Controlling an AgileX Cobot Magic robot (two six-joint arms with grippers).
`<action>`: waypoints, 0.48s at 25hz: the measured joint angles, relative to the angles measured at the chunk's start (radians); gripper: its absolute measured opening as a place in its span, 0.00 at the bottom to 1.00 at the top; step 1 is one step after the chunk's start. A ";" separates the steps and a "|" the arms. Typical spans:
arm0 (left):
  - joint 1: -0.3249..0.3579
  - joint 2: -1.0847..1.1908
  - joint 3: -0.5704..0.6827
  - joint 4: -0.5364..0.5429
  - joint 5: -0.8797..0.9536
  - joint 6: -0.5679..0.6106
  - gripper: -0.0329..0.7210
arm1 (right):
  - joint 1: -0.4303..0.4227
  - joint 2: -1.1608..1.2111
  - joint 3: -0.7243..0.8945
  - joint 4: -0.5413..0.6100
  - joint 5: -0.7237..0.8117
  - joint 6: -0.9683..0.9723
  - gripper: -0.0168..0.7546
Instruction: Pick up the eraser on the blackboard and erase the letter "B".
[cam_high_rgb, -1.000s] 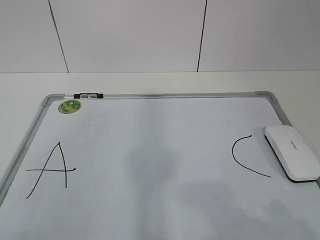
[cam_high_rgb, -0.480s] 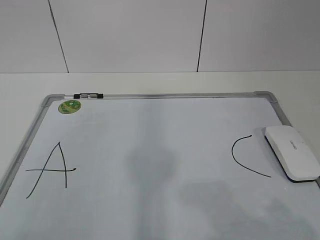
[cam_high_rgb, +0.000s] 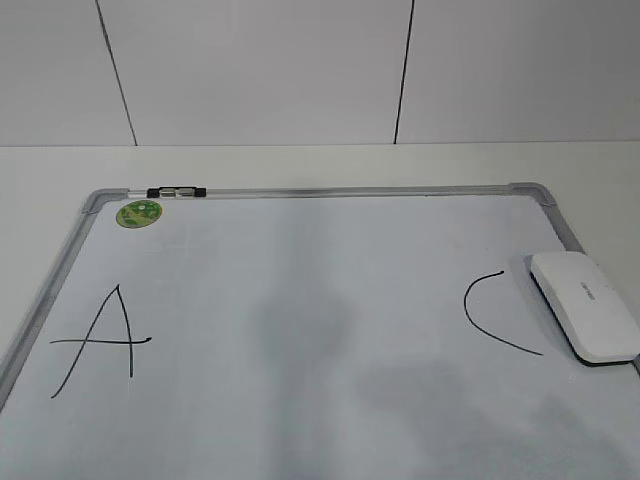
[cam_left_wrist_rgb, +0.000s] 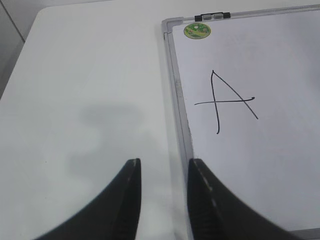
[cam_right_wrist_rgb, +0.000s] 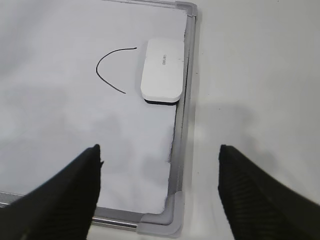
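You see the white table (cam_high_rgb: 300, 165) filling the lower part of the exterior frame, with the blackboard (cam_high_rgb: 300, 192) lying flat on it and taking up most of the view. The board surface is white inside a grey frame. No letter "B" is visible on it in any view; the middle of the board shows only faint grey smudging.

The eraser (cam_high_rgb: 585, 305) lies at the right edge of the exterior frame, on the board and against its right frame rail. In the right wrist view it sits in the upper middle, long side along the rail. Just to its left is the curved "C" (cam_high_rgb: 495, 312). The slanted "A" (cam_high_rgb: 100, 340) stands at lower left.

The left gripper (cam_left_wrist_rgb: 162, 172), bottom centre of its view, has its jaws slightly apart and empty, over the table and the board's left rail. The right gripper (cam_right_wrist_rgb: 160, 155) has its jaws spread wide, holding nothing, below the eraser.

The pen (cam_high_rgb: 176, 190) rests on the top rail at upper left, the green magnet (cam_high_rgb: 139, 212) just below it.
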 joint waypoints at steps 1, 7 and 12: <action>0.000 0.000 0.000 0.000 0.000 0.000 0.36 | 0.000 0.000 0.000 0.000 0.000 0.000 0.78; 0.000 0.000 0.000 0.000 0.000 -0.001 0.36 | 0.000 0.000 0.000 0.000 -0.001 0.000 0.78; 0.000 0.000 0.000 0.000 0.000 -0.001 0.36 | 0.000 0.000 0.000 0.000 -0.001 0.000 0.78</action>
